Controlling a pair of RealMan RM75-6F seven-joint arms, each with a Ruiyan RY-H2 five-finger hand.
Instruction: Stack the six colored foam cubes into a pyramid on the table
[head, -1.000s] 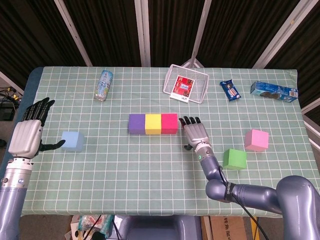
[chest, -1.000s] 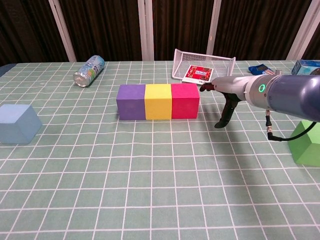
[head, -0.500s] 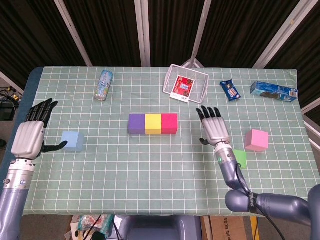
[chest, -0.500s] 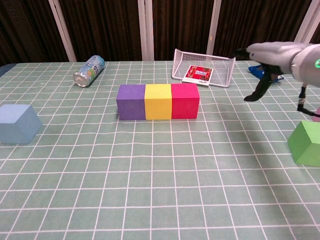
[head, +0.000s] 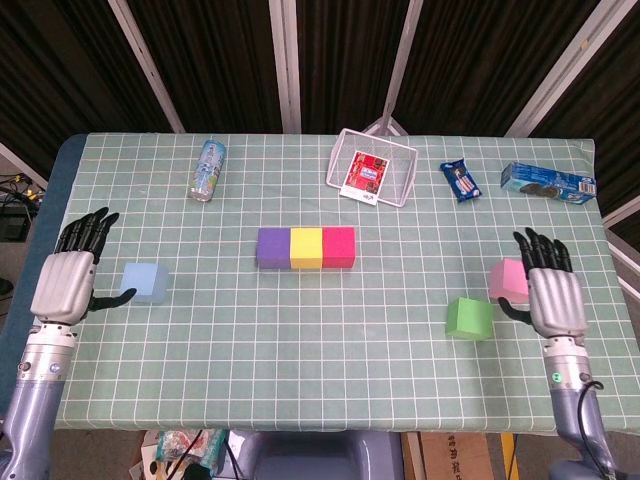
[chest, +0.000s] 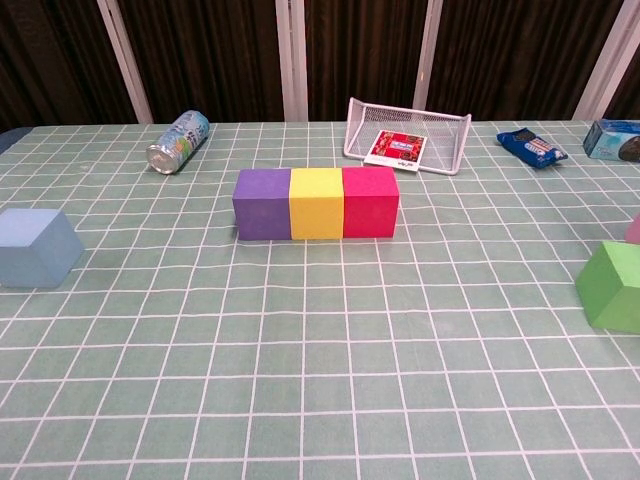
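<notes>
I see the green gridded tablecloth (head: 330, 370) spread across the whole table, and on its far side the white wire basket (head: 374, 166) tipped on its side with a red card in it. My left hand (head: 66, 280) hangs at the table's left edge, fingers spread and holding nothing, its thumb reaching toward the light blue foam cube (head: 145, 282) just beside it. My right hand (head: 552, 295) hangs at the right edge, also spread and empty, just beside the pink foam cube (head: 508, 281). In the middle, the purple foam cube (head: 273, 248), yellow foam cube (head: 306, 248) and red foam cube (head: 339, 247) sit touching in a row. The green foam cube (head: 468, 318) lies near the pink one, apart from it. Along the far edge lie a blue biscuit box (head: 548, 183), a drink can (head: 207, 171) on its side and a small blue snack packet (head: 461, 181).
</notes>
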